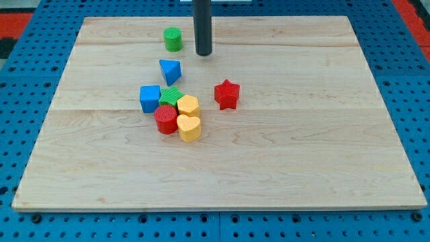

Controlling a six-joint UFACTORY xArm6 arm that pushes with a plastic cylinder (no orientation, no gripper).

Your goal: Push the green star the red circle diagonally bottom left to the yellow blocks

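- My tip [203, 53]: lower end of dark rod, near board's top edge, centre-left. Touches no block, pushes nothing; plain rod, no jaws, so nothing to open or close.
- Green cylinder [173, 39]: just beside tip on view's left, small gap between.
- Blue triangle [170, 70]: below tip, slightly left, apart from it.
- Cluster, lower again, approx. board centre-left, blocks packed tight:
  - green star [170, 95]: top of cluster, partly hidden by neighbours, shape hard to make out; blue cube on its left, yellow on its right, red circle below.
  - blue cube [150, 98]: cluster's left end, against green star.
  - red circle [165, 119]: bottom left of cluster, touching both yellow blocks.
  - yellow block, upper [189, 105]: rounded, exact shape unclear; right of green star.
  - yellow block, lower [189, 127]: heart-like; right of red circle, under upper yellow.
- Red star [227, 94]: alone, right of cluster, clear gap.
- Obstruction: blue triangle sits between tip and cluster.
- Containers: none on board.
- Wooden board [302, 154]: light planks; all blocks well in from edges; wide room on right half and along bottom.
- Blue pegboard [20, 101]: surrounds board on all sides.
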